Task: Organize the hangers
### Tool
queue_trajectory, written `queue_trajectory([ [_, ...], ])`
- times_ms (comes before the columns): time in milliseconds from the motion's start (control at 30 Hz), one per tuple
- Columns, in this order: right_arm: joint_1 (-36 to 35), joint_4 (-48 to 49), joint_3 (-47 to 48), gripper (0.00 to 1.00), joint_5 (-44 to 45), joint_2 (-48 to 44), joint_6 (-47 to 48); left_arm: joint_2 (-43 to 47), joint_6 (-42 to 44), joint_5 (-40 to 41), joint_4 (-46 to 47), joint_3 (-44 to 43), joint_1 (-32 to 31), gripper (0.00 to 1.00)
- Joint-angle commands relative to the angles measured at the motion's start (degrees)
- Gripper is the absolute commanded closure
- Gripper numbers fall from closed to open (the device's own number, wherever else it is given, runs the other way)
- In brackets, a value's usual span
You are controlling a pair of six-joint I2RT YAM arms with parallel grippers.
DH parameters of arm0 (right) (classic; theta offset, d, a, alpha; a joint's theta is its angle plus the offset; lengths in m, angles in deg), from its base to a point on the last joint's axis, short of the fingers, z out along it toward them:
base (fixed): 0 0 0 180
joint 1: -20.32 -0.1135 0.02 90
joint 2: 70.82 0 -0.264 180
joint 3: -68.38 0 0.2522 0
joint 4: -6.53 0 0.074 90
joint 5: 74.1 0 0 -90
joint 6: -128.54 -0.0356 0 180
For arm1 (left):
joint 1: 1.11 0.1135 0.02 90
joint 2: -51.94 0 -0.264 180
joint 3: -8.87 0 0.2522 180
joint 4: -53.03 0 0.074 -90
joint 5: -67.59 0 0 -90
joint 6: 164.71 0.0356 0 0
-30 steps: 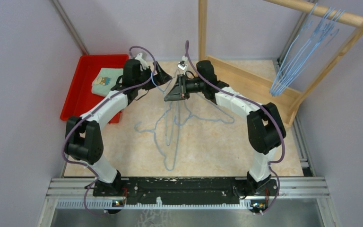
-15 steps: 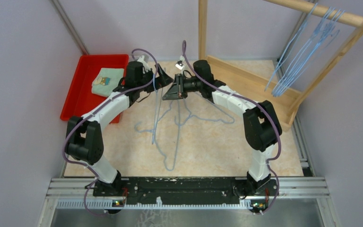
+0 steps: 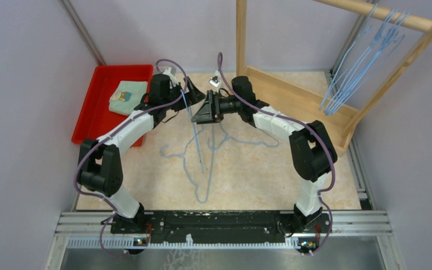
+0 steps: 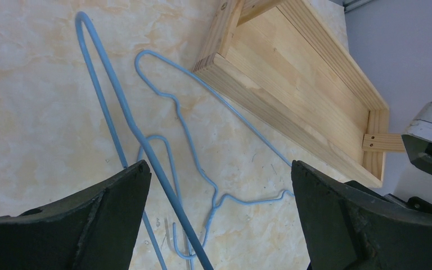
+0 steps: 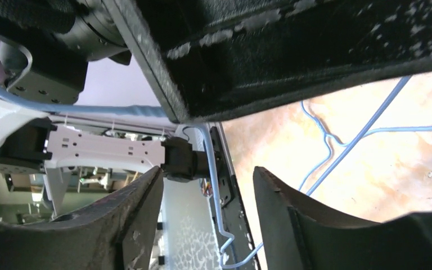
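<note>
One light-blue hanger (image 3: 197, 143) is up off the table, slanting down from my left gripper (image 3: 194, 90). In the left wrist view its wire (image 4: 129, 121) runs between the wide-open jaws, close to the left finger (image 4: 107, 197). My left gripper (image 4: 219, 169) is open. My right gripper (image 3: 207, 109) faces it, and in its wrist view the same hanger's wire (image 5: 214, 185) passes untouched between the parted jaws of my right gripper (image 5: 208, 171). What bears the hanger I cannot tell. More hangers (image 3: 199, 194) lie tangled on the table (image 4: 202, 174). Several hangers (image 3: 351, 73) hang on the rack's rail.
A wooden rack stands at the back right, with its long base frame (image 3: 292, 98) on the table and its rail (image 3: 382, 14) overhead. A red tray (image 3: 98, 107) at the back left holds a folded green cloth (image 3: 128, 97). Purple cables loop over both arms.
My right gripper has gone from shut to open. The raised hanger's lower end has swung to the right. Both arms stay close together at the table's back middle.
</note>
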Motion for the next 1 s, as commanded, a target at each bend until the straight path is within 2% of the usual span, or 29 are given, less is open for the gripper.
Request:
queue_trajectory([
  [0,-0.3,1.6,-0.1,0.37,0.1,-5.8,3.8,1.4,-0.2,0.6,2.3,-0.7,-0.3,0.0],
  [233,-1.1,4.2,-0.5,0.36,-0.9,-4.7,2.7,0.0,-0.2,0.0,1.9,-3.3,-0.5,0.0],
  [467,-2.1,2.6,1.9,0.36,-0.7,-1.3,4.1,-1.2,0.2,-0.3,0.5,-7.0,-0.7,0.0],
  [900,-3.7,6.5,5.9,0.43,0.7,2.0,1.7,-3.7,-0.3,-0.6,-0.1,-11.5,-2.6,0.0],
  [967,-3.8,8.3,5.5,0.49,0.8,2.1,0.5,-4.3,-0.3,-0.2,-0.2,-12.6,-2.8,0.0],
])
